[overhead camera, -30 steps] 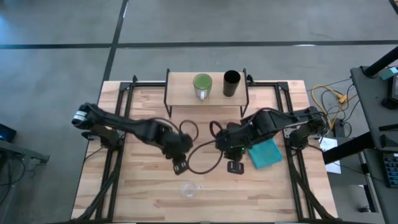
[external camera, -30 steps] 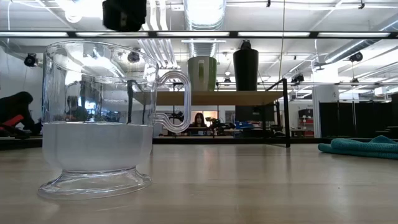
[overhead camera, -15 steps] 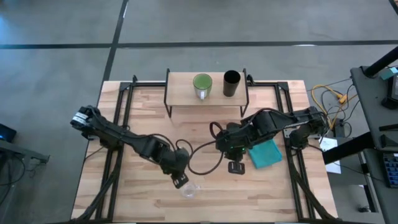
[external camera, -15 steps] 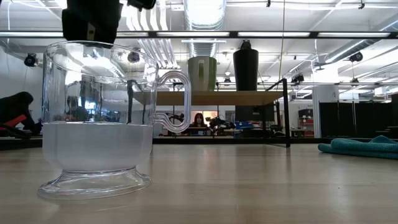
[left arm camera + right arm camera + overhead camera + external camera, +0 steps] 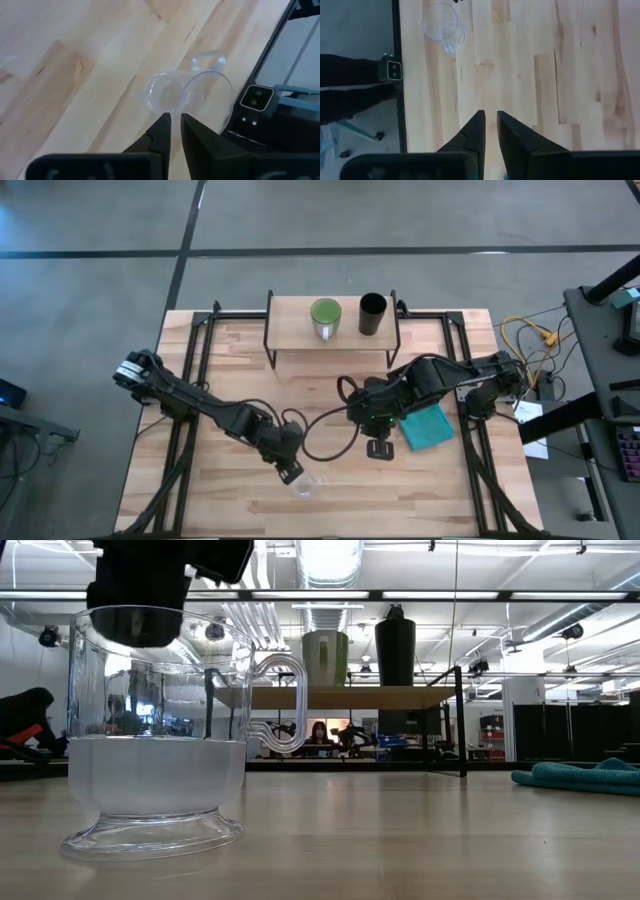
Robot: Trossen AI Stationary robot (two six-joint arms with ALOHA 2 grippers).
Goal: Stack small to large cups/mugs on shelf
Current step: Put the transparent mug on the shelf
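Observation:
A small clear glass cup (image 5: 303, 485) stands upright on its foot near the table's near edge; it shows large in the low view (image 5: 155, 740). My left gripper (image 5: 290, 472) hangs just by its far-left rim, fingers slanting down with a narrow gap (image 5: 175, 117) and nothing between them. The green mug (image 5: 325, 317) and the black cup (image 5: 372, 314) stand side by side on the shelf (image 5: 290, 330) at the far edge. My right gripper (image 5: 378, 448) waits above the table's middle, its fingers a little apart (image 5: 490, 117). My left gripper's fingertips (image 5: 165, 120) stand at the glass cup's rim (image 5: 186, 107), on its far-left side, coming slanting down from the table's left. Whether they touch the rim I cannot tell.
A folded teal cloth (image 5: 426, 427) lies right of my right gripper. A black cable loops over the table's middle (image 5: 325, 442). Black frame rails run along both table sides. Bare wood lies left and right of the glass cup.
My left gripper has moved toward the table's near edge and down, rolling somewhat, and now hangs right at the glass cup's rim. The cup has stayed in place.

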